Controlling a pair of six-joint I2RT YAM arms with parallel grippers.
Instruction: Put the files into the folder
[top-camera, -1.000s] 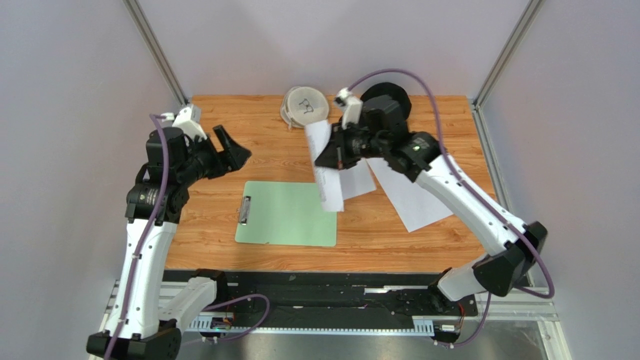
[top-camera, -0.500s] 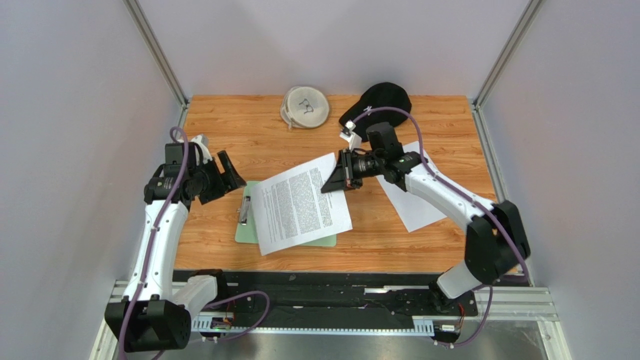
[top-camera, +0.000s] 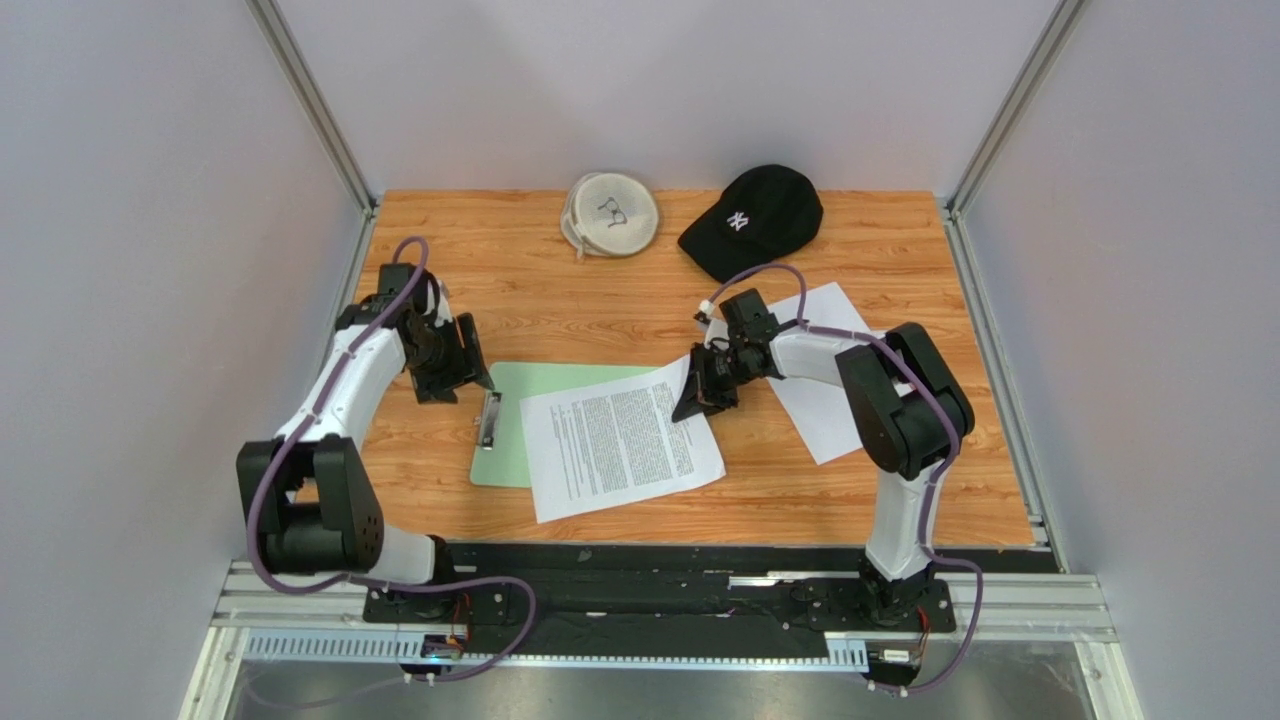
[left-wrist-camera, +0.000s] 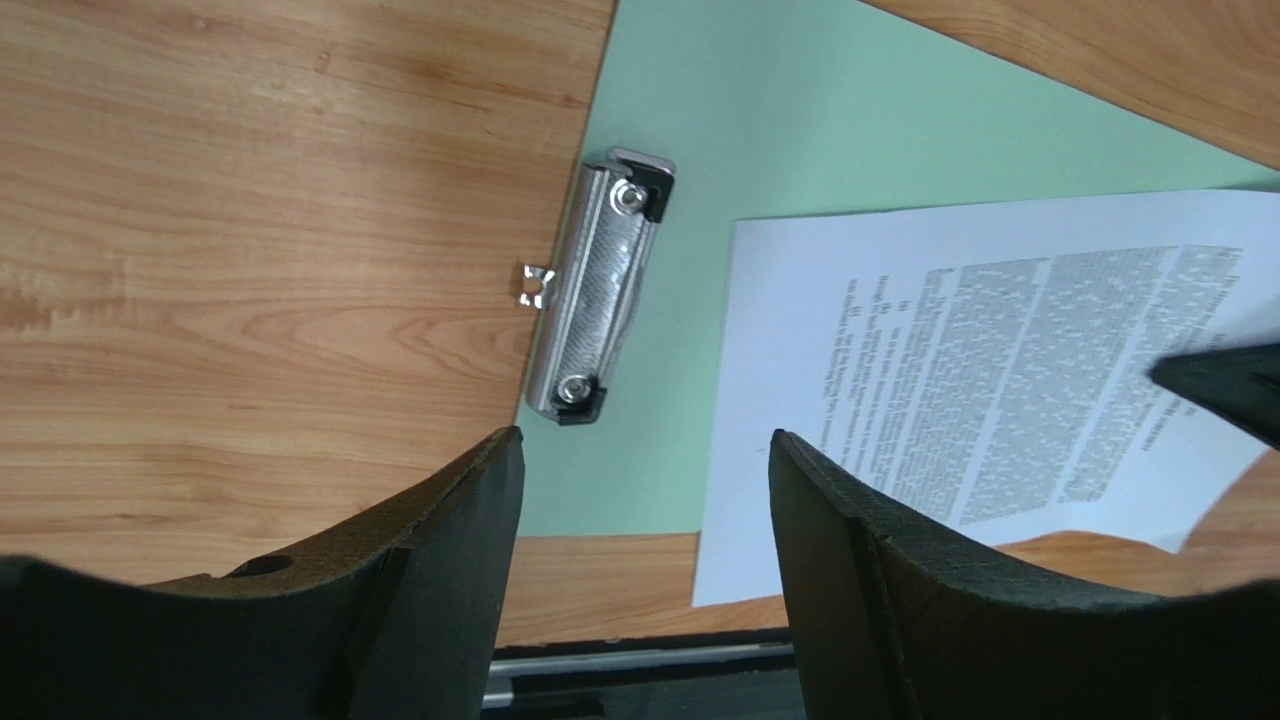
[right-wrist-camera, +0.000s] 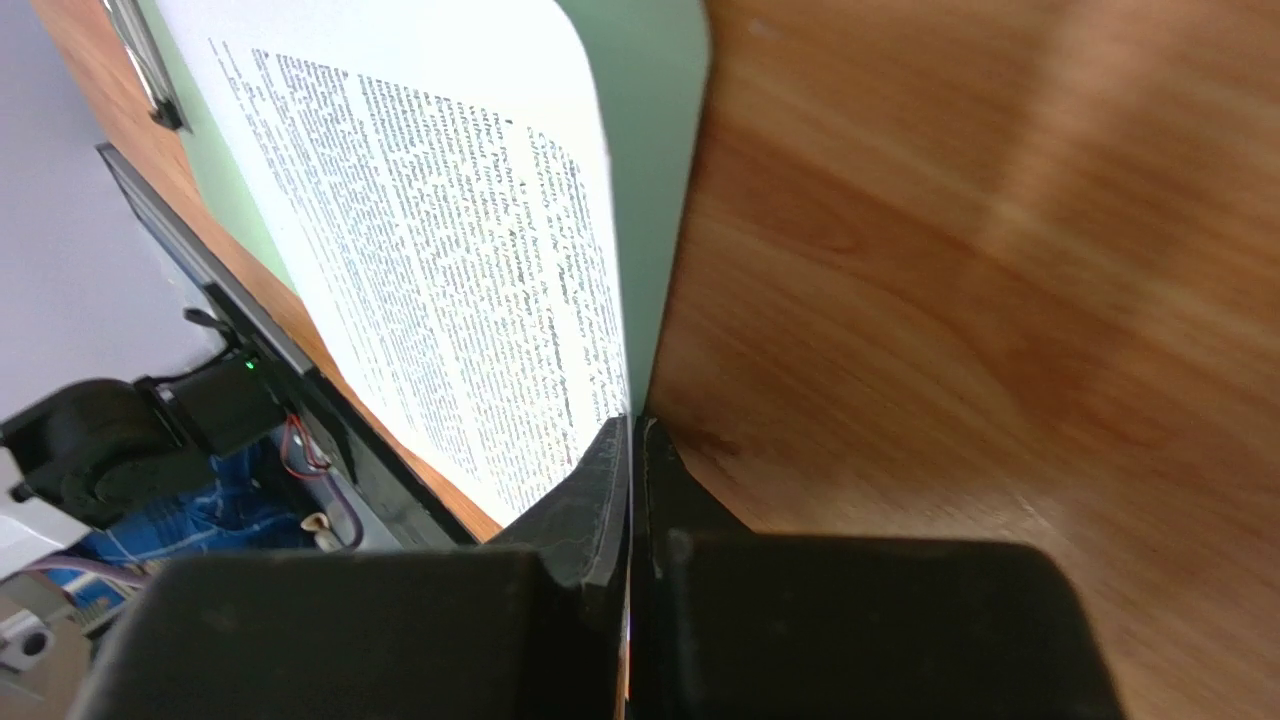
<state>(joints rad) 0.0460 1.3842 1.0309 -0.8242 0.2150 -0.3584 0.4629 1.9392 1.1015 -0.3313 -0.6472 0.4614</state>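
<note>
The bench (top-camera: 526, 285) was orange-brown wood grain. The folder (top-camera: 504, 443) was pale mint green, and its clip (left-wrist-camera: 594, 285) was silver with black ends. The file (top-camera: 619, 438) was white, packed with black print; the sheets (top-camera: 822, 423) beside it were plain white. The cap (top-camera: 759, 210) was black with a white logo. The left end effector (left-wrist-camera: 643, 450) and right end effector (right-wrist-camera: 631, 435) were black. The arms (top-camera: 353, 383) were white with black joints.

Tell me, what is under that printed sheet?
A green clipboard on the wooden table. Its clip end and far edge show; the sheet covers the rest, hiding anything between them.
</note>
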